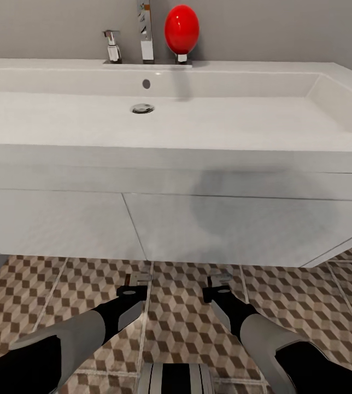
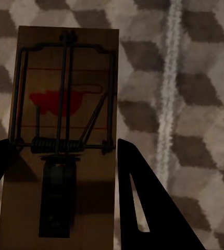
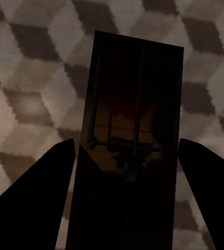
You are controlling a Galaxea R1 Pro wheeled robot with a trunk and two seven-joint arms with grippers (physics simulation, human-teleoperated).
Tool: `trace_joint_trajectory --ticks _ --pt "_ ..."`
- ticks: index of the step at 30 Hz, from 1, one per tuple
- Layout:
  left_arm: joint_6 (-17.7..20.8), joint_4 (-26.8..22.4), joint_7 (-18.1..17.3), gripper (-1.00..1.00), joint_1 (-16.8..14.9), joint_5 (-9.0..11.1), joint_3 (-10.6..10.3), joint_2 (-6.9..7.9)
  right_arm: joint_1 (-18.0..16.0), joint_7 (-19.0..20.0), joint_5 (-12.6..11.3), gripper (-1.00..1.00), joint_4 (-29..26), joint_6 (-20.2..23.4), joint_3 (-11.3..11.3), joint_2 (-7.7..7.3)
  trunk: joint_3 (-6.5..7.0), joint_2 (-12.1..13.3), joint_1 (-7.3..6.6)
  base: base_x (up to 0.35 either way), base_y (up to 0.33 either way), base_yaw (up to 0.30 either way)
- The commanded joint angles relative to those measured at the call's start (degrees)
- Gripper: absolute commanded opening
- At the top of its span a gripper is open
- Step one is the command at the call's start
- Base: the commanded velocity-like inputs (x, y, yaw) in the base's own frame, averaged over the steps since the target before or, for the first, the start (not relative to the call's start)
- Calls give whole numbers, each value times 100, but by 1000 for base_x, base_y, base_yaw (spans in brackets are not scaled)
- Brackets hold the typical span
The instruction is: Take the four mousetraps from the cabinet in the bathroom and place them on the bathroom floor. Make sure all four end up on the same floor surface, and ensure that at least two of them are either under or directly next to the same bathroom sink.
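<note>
— Cube-patterned bathroom floor (image 1: pixel 187 323) runs under the front edge of the long white sink (image 1: pixel 159 219). What stands on the basin's back edge?

— A chrome tap (image 1: pixel 145 33), a small dispenser (image 1: pixel 112 48) beside it, and a red egg-shaped thing (image 1: pixel 181 30) on a short stem. The drain (image 1: pixel 142 108) sits in the flat basin below them.

— And the arms?

— Both reach forward and down, side by side, toward the floor just before the vanity's lower edge. The left gripper (image 1: pixel 136 282) is near a grout line; the right gripper (image 1: pixel 218 280) is a little apart from it.

— Fingers?

— In the left wrist view, the left mousetrap (image 2: pixel 65 135) lies between dark fingers (image 2: pixel 143 208) that touch its long sides. In the right wrist view, the right mousetrap (image 3: pixel 130 151), in shadow, sits between fingers (image 3: pixel 34 208) with a sliver of floor at one side; whether they clamp it I cannot tell.

— Room to move?

— Open tile lies to either side of the arms; the vanity front blocks the way ahead.
</note>
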Motion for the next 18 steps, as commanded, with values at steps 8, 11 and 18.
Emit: trace_joint_trajectory --ticks 8,11,18 --pt "34 -11 39 -100 -6 -16 -44 1 -1 -34 -54 -100 -27 28 52 -14 -4 -2 -1 0 0 0" --pt "44 -17 39 -100 -6 -13 -23 -22 -1 -49 -51 -100 -47 28 62 -7 -4 -2 -1 0 0 0" --pt "91 -69 30 -100 -310 2 21 -137 -100 -363 -55 -100 -56 166 59 8 -4 -2 -1 0 0 0"
